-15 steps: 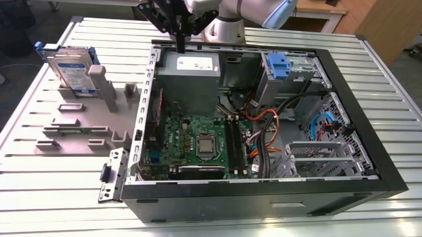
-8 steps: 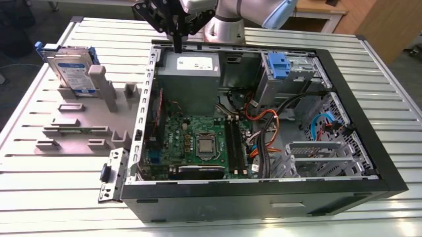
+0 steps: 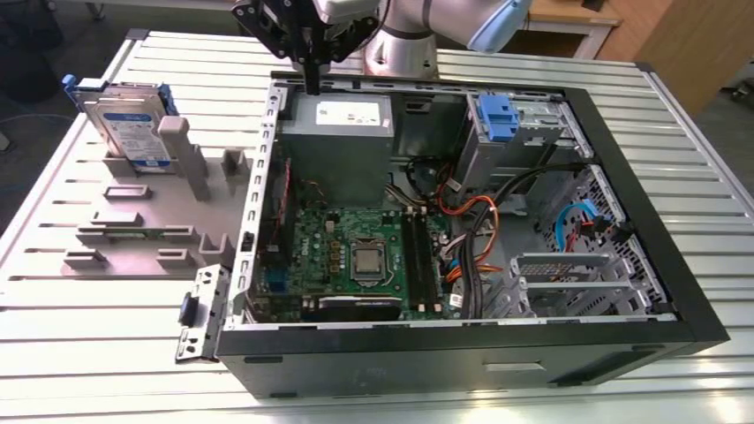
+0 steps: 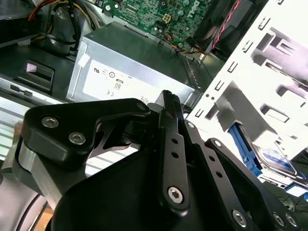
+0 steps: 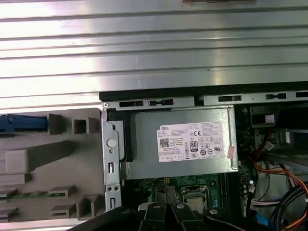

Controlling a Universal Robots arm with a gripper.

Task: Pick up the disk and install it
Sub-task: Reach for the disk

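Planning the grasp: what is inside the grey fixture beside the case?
The disk stands on edge in the fixture, label and blue rails showing. A fixture post covers one corner, and its bottom edge is hidden in the slot.

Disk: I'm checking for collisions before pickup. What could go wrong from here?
The end effector hangs close over the case rim beside the power supply; a sideways move toward the disk could clip that rim. The disk stands upright in a grey holder, so an off-centre grasp might tip or jam it.
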